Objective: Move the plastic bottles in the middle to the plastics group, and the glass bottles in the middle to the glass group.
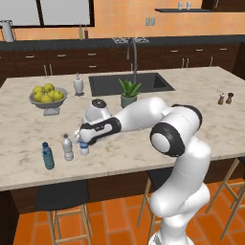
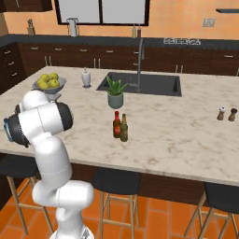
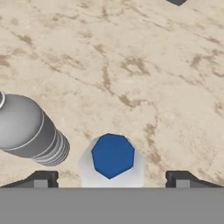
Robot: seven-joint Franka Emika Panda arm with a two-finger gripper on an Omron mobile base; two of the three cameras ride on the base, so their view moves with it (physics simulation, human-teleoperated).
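Three small plastic bottles stand close together on the counter [image 1: 143, 143] at about 8 o'clock in the left base view: the all-blue bottle [image 1: 48, 156] outermost, the grey-clear bottle [image 1: 68, 148] next to it, and the clear bottle with the blue label band [image 1: 84, 147] just beside that one. The end effector [image 1: 79, 135] sits right above the banded bottle; in the hand view its two dark fingertips [image 3: 41, 179] stand wide apart at either side of the bottle, not touching it, so the bottle stands free on the marble. In that view the grey-clear bottle lies at 9 o'clock of the banded one.

In the right base view the red-brown glass bottle [image 2: 116, 125] and the olive-brown glass bottle [image 2: 124, 128] stand upright, touching or nearly so, at the counter's middle, just in front of a potted plant [image 2: 115, 94]. The two tiny salt and pepper mills stand at 3 o'clock, well apart from them. A grey bowl [image 1: 48, 102] holds yellow lemons [image 1: 47, 92]; the sink [image 1: 129, 83] basin looks bare
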